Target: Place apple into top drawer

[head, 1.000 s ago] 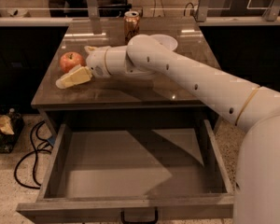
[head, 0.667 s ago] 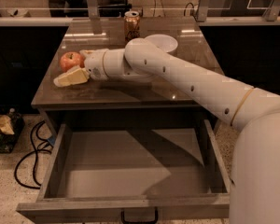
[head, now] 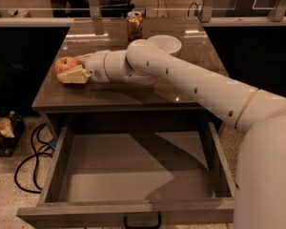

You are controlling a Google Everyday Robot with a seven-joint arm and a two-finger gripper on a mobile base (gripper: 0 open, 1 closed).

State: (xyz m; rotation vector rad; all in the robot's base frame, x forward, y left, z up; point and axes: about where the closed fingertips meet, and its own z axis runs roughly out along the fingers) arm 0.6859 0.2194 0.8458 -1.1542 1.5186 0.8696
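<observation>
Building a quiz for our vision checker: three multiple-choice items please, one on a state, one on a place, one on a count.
1. The top drawer is: A shut; B open, holding fruit; C open, empty.
2. The apple sits: A on the countertop by the hand; B in the drawer; C on the floor.
3. Cans on the countertop: A none; B one; C three.
C: its bare bottom shows. A: it rests there, hand beside it. B: one can stands at the back.
</observation>
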